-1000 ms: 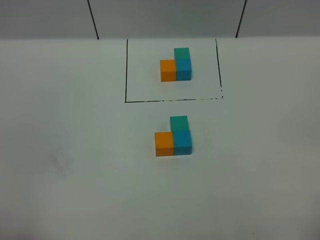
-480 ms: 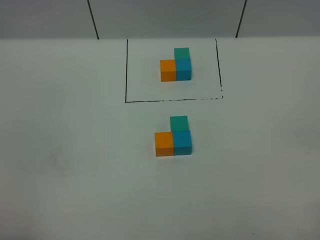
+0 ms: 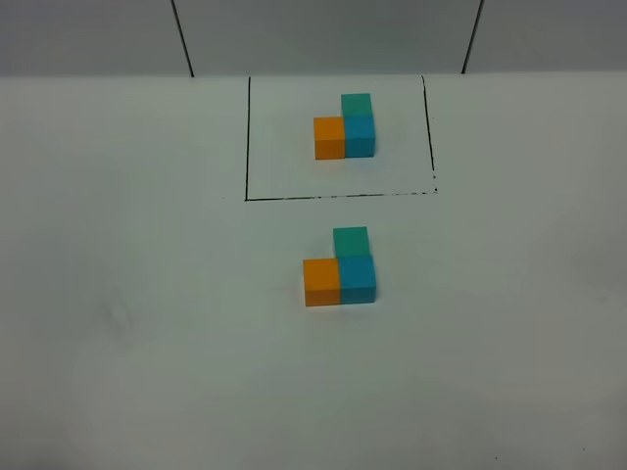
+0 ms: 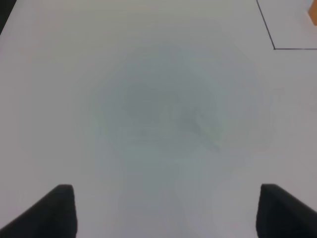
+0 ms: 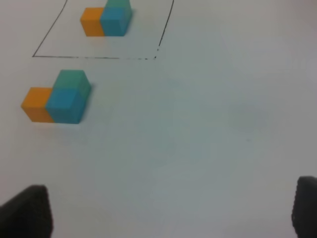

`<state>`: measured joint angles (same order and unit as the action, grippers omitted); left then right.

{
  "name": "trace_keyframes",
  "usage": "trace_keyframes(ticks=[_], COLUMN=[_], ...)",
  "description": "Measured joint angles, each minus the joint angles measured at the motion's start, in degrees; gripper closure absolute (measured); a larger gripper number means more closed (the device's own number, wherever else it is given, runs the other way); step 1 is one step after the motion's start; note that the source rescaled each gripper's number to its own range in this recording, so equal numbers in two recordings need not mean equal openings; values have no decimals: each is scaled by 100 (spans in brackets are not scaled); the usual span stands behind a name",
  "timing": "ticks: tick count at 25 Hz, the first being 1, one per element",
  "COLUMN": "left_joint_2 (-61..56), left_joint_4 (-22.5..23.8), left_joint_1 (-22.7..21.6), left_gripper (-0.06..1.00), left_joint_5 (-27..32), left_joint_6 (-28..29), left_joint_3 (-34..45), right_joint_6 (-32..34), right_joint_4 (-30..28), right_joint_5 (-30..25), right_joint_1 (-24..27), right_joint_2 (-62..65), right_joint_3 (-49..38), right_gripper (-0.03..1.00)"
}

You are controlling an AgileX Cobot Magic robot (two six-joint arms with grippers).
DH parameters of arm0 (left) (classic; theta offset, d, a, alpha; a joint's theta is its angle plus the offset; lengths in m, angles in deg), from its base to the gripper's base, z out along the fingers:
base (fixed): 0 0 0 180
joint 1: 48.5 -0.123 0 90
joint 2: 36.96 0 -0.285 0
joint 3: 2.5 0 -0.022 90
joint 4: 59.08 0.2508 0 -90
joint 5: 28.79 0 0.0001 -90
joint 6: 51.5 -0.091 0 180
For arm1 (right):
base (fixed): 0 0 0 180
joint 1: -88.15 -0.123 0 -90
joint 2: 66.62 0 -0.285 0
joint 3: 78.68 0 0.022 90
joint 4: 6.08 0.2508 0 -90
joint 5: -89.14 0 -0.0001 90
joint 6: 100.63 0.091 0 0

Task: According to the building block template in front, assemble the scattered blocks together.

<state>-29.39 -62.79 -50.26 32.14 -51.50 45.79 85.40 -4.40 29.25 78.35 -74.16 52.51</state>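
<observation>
Sitting flush in L: matte cubes, assembled blocks point(image 3: 340, 267); both jaws spread, empty, over smooth white table point(image 3: 147, 343).

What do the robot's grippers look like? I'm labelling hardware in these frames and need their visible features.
Little shows. In the left wrist view, the left gripper appears as two dark, matte, blocky fingertips at the picture's lower corners. The right gripper looks the same: two black fingertips, blurred. No cables, markings or arm links are visible, and the exterior high view shows neither arm.
</observation>
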Motion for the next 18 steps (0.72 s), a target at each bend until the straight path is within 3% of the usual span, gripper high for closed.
trace_keyframes(ticks=[10,18], left_joint_2=[0,0], left_joint_4=[0,0], left_joint_1=[0,0], left_gripper=[36,36], left_joint_5=[0,0], left_joint_6=[0,0], left_joint_3=[0,0], right_joint_6=[0,0], right_joint_4=[0,0], right_joint_5=[0,0], right_joint_1=[790,873], right_joint_2=[0,0], right_joint_3=[0,0], right_gripper=[5,9])
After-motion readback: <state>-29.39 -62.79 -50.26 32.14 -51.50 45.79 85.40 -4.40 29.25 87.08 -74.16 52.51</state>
